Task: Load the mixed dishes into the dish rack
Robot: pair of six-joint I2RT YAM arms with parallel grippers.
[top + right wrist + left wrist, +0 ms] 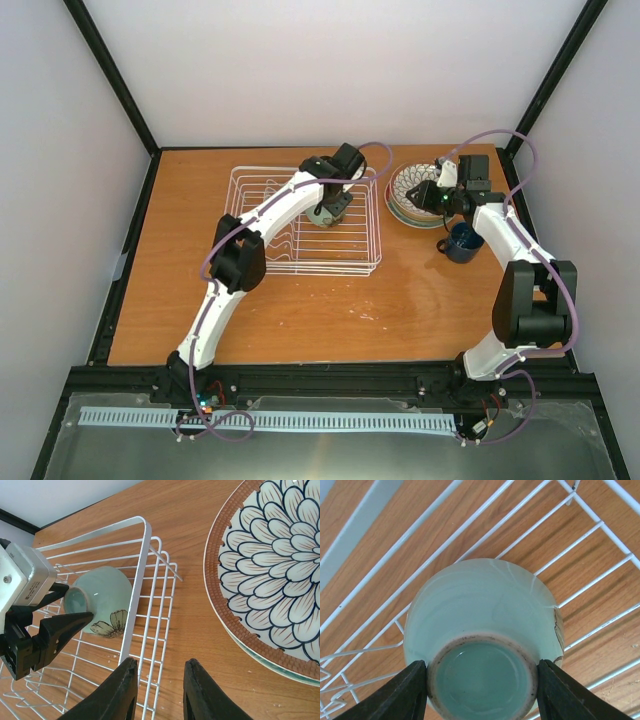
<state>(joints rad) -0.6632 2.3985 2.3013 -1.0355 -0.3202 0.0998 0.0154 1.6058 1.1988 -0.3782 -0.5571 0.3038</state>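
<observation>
- Left gripper: pinching the green cup by its foot, mouth turned away, inside the dish rack, right half.
- Right gripper: fingers slightly apart, empty, over the petal plate.
- Blue mug: on the table beside the plates.
</observation>
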